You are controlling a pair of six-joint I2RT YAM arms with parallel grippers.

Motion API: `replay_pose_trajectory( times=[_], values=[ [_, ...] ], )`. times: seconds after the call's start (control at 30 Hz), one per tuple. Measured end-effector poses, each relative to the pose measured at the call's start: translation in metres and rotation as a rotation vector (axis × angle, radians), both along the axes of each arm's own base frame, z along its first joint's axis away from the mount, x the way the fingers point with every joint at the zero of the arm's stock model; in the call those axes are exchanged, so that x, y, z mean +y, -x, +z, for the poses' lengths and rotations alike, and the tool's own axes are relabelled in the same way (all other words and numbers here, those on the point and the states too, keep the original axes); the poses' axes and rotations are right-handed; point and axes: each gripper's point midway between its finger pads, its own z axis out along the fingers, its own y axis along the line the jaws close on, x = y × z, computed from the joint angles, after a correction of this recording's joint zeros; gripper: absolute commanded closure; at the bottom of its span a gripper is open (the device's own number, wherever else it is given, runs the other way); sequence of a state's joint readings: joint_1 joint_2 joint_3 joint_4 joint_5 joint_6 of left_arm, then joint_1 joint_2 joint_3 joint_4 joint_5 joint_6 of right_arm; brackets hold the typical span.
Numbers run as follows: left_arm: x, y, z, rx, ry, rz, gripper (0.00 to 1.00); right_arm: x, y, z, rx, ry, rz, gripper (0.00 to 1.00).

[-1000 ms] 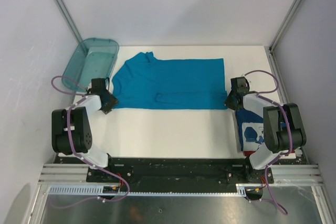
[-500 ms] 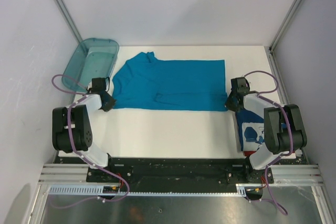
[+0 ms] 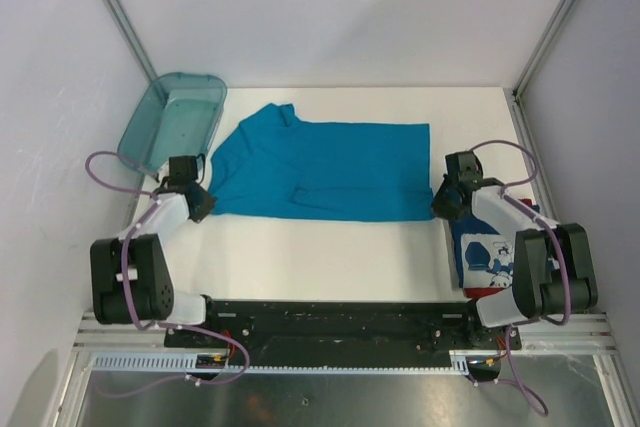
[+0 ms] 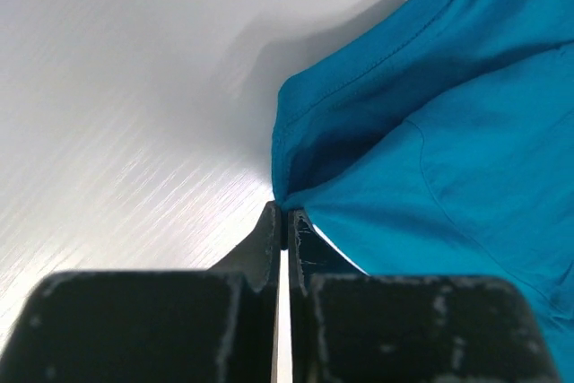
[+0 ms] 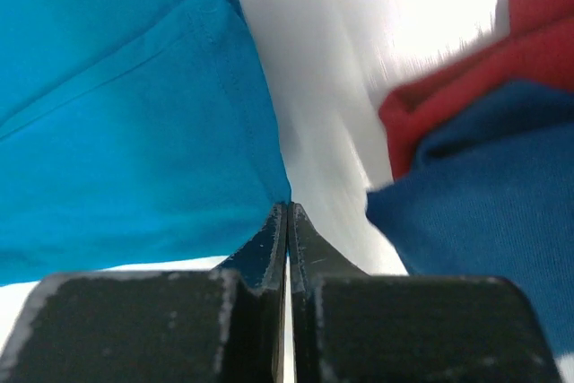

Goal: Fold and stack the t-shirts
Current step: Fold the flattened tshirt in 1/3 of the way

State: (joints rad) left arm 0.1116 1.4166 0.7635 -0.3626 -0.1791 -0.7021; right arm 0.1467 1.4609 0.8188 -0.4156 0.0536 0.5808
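Both arms have drawn back toward the bottom of the frame since the earlier view, the left gripper (image 3: 200,205) has gone from part-open to fully closed, and the teal-blue t-shirt (image 3: 320,172) has slid slightly nearer with them. Nearest, at the lower right of the overhead view, the folded dark blue t-shirt (image 3: 485,252) with its white print and red edge lies on the white table (image 3: 330,257), partly under the right arm. Just beyond it the right gripper (image 3: 440,205) has its jaws pressed together on the teal shirt's lower-right hem corner; its wrist view shows the cloth running down into the closed tips, with the red and dark blue fabric just beside them. At the left, the left gripper's jaws are likewise clamped tight on the shirt's lower-left corner, the fabric bunching to a point at the tips. The teal shirt lies spread across the middle of the table, collar toward the left, 1 sleeve folded onto the body. Farthest, at the upper left, sits the translucent bin (image 3: 175,122). The step looks like pulling the teal shirt nearer to straighten it. Each hold appears to be on only a thin bite of cloth, so a quick or uneven tug could pull 1 corner free and skew the shirt; the right arm could also drag the folded shirt beside it.
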Motion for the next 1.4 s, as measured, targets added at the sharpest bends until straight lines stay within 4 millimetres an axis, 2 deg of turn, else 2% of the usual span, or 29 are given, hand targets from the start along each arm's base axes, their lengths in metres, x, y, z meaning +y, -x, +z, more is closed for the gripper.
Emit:
replay_pose_trajectory(
  times=[0.07, 0.3, 0.47, 0.67, 0.7, 0.73, 0.8, 0.83, 0.9, 0.97, 1.03, 1.17, 1.27, 1.3, 1.4],
  values=[
    [0.0, 0.01, 0.002, 0.001, -0.002, 0.009, 1.0, 0.001, 0.01, 0.0, 0.011, -0.015, -0.002, 1.0],
    [0.002, 0.049, 0.011, -0.002, -0.024, 0.046, 1.0, 0.004, 0.065, -0.007, 0.089, -0.068, -0.013, 1.0],
    [0.006, 0.079, 0.012, 0.003, -0.052, 0.085, 0.99, 0.007, 0.091, 0.0, 0.089, -0.106, -0.021, 1.0],
    [0.009, 0.104, 0.013, 0.004, -0.068, 0.139, 0.93, 0.017, 0.118, 0.001, 0.128, -0.124, -0.011, 0.99],
    [0.009, 0.106, 0.013, 0.005, -0.067, 0.147, 0.88, 0.019, 0.121, 0.0, 0.136, -0.126, -0.009, 0.95],
    [0.009, 0.107, 0.013, 0.007, -0.064, 0.157, 0.79, 0.019, 0.126, 0.0, 0.147, -0.127, -0.01, 0.86],
    [0.009, 0.11, 0.011, 0.017, -0.059, 0.174, 0.57, 0.019, 0.133, 0.0, 0.162, -0.132, -0.019, 0.63],
    [0.009, 0.112, 0.011, 0.02, -0.054, 0.183, 0.47, 0.019, 0.136, 0.001, 0.165, -0.135, -0.026, 0.55],
    [0.009, 0.114, 0.01, 0.028, -0.049, 0.19, 0.33, 0.019, 0.139, 0.004, 0.161, -0.143, -0.034, 0.48],
    [0.007, 0.115, 0.011, 0.039, -0.048, 0.176, 0.28, 0.019, 0.139, 0.008, 0.141, -0.15, -0.032, 0.45],
    [0.007, 0.112, 0.02, 0.034, -0.059, 0.148, 0.26, 0.019, 0.137, 0.01, 0.127, -0.153, -0.029, 0.45],
    [0.004, 0.075, 0.07, -0.074, -0.108, 0.035, 0.31, 0.022, 0.124, 0.021, 0.099, -0.146, -0.019, 0.46],
    [-0.01, 0.035, 0.107, -0.161, -0.129, -0.09, 0.34, 0.029, 0.098, 0.035, 0.041, -0.145, 0.005, 0.46],
    [-0.02, 0.017, 0.117, -0.176, -0.136, -0.157, 0.34, 0.033, 0.085, 0.042, 0.02, -0.145, 0.016, 0.47],
    [-0.055, -0.035, 0.131, -0.19, -0.14, -0.327, 0.37, 0.042, 0.047, 0.054, -0.039, -0.144, 0.04, 0.47]
  ],
)
